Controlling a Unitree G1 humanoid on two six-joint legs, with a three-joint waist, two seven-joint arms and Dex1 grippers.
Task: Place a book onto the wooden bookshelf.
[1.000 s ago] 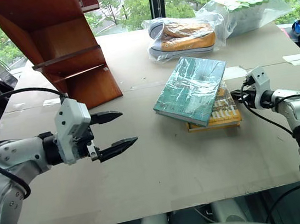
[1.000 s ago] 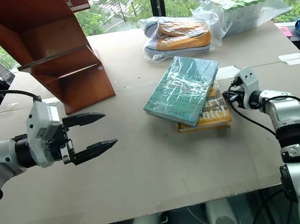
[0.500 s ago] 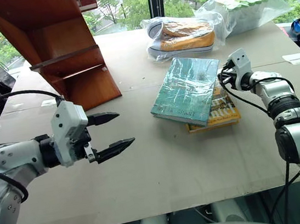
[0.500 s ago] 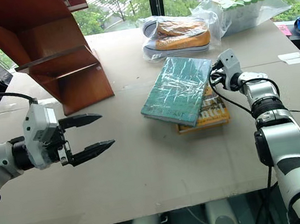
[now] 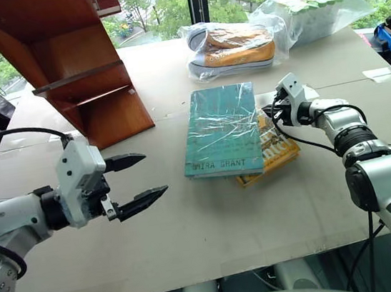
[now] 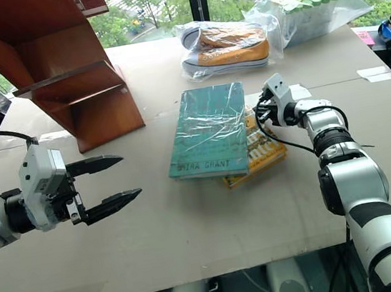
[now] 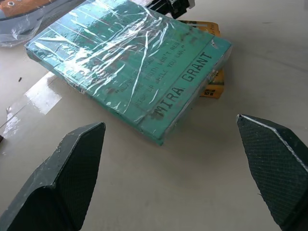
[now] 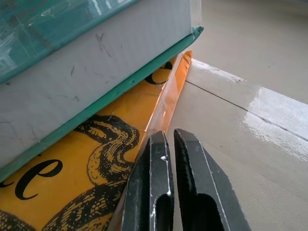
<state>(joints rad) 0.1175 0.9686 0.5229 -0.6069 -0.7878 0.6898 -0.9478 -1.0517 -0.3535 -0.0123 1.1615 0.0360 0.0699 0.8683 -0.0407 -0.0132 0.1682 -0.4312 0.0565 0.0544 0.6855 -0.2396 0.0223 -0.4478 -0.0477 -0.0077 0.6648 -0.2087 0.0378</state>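
Windows with green trees behind; a pale counter carries everything. The wooden bookshelf stands at the far left of the counter. Two bagged items sit at the far edge: a pair of shoes and a clear bag.

Change over the last second: the book has swung round on top of the yellow-orange book. It lay skewed a second ago; now its long edges run roughly away from the robot and the "MIRA GRANT" lettering faces the robot. The right gripper has moved in from the right to the book's right edge over that time. Judgement: a nudge to square the book up for a pick; the book itself is not yet lifted, so placement is all still ahead.

Jaws:
- Right: shut, holding nothing, tips low at the right side of the two stacked books, at the yellow-orange book's edge. Contact cannot be confirmed.
- Left gripper: jaws wide apart, empty, hovering over bare counter left of the book, pointed towards it.
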